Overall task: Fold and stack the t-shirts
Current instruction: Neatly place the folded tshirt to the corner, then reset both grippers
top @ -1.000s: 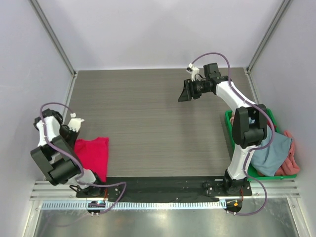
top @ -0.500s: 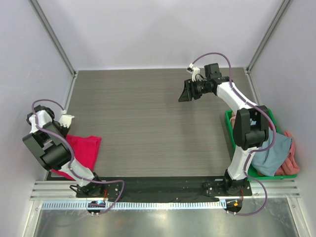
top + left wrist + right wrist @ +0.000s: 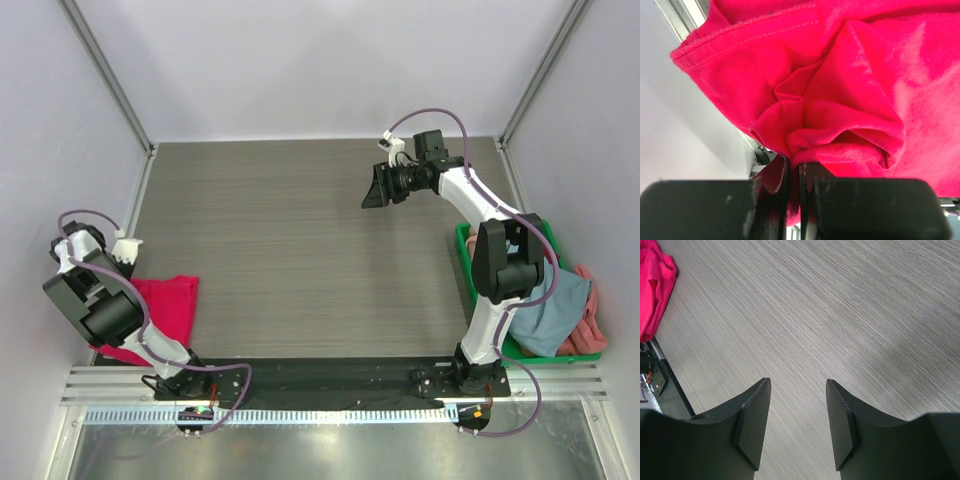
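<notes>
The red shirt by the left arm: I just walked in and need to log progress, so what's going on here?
The left hand is shut on a bunched fold of the crimson-red cloth t-shirt at the near left corner of the grey wood-grain table. The right hand hangs open above its far side, holding nothing. A grey-blue shirt and a salmon-pink shirt lie crumpled in the green plastic crate.
</notes>
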